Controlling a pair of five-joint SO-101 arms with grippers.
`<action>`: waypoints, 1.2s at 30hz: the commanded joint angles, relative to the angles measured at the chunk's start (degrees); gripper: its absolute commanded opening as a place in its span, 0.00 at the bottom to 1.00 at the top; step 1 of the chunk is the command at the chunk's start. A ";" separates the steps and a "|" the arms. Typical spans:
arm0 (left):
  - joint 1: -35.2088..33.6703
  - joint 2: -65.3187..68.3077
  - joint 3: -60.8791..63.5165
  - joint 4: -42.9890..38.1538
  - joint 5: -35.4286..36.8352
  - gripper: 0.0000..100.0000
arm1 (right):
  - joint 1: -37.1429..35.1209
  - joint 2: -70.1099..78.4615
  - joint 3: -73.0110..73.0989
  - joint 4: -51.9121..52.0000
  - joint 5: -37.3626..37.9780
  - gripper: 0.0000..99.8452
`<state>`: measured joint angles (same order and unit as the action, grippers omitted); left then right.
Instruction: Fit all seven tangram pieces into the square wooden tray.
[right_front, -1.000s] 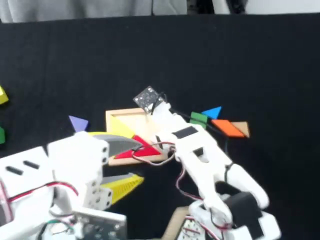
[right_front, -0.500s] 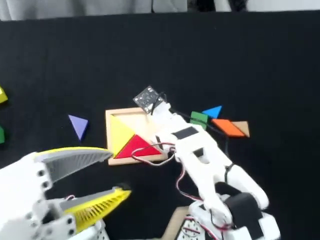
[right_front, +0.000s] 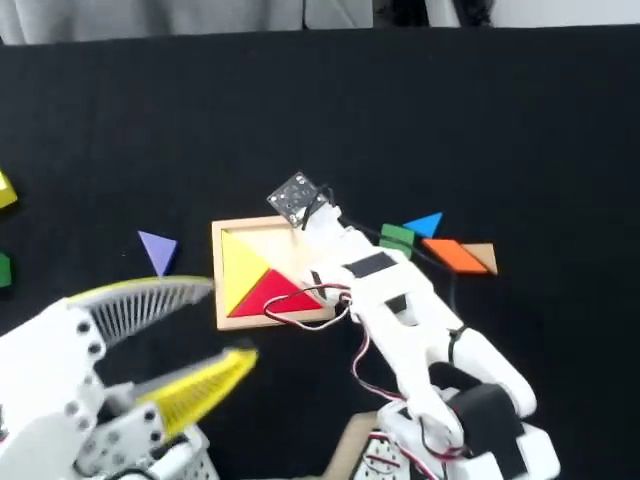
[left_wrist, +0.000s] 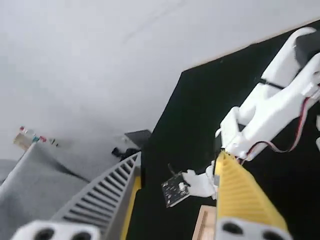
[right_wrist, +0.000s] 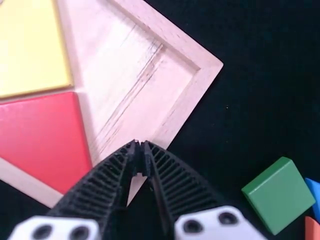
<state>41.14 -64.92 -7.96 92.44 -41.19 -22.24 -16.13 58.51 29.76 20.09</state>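
The square wooden tray (right_front: 232, 232) holds a yellow triangle (right_front: 243, 266) and a red triangle (right_front: 275, 294); its far-right half is bare wood. My right gripper (right_wrist: 139, 150) hangs shut and empty over the tray's bare floor (right_wrist: 135, 85), near the rim (right_wrist: 200, 75). The yellow triangle (right_wrist: 30, 45) and red triangle (right_wrist: 40, 135) lie beside it. My left gripper (right_front: 225, 325) is raised at the front left, open and empty, apart from the tray. A purple triangle (right_front: 158, 250) lies left of the tray. Right of it sit a green square (right_front: 397, 238), a blue triangle (right_front: 425, 224) and an orange parallelogram (right_front: 455, 254).
The right arm (right_front: 390, 300) stretches from the front edge over the tray's right side. A tan piece (right_front: 485, 258) lies to the right of the orange one. Yellow (right_front: 5, 190) and green (right_front: 3, 270) objects sit at the left edge. The green square (right_wrist: 277, 192) lies just outside the tray's corner.
My left gripper has pulled back from the tray's near-left side toward the front left and tilted upward, its fingers spread. The right arm and the pieces have stayed put.
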 joint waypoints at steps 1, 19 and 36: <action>-11.56 0.35 4.26 -4.57 0.44 0.24 | 0.79 -1.98 0.04 -1.14 0.00 0.01; -56.13 1.76 45.67 -39.21 19.96 0.24 | 0.79 -1.98 0.48 -1.23 0.00 0.01; -66.59 19.78 64.48 -51.25 27.43 0.24 | 0.79 -1.98 0.48 -1.23 0.00 0.01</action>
<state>-24.97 -42.68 56.75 42.68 -14.55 -22.24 -16.13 59.21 29.58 20.09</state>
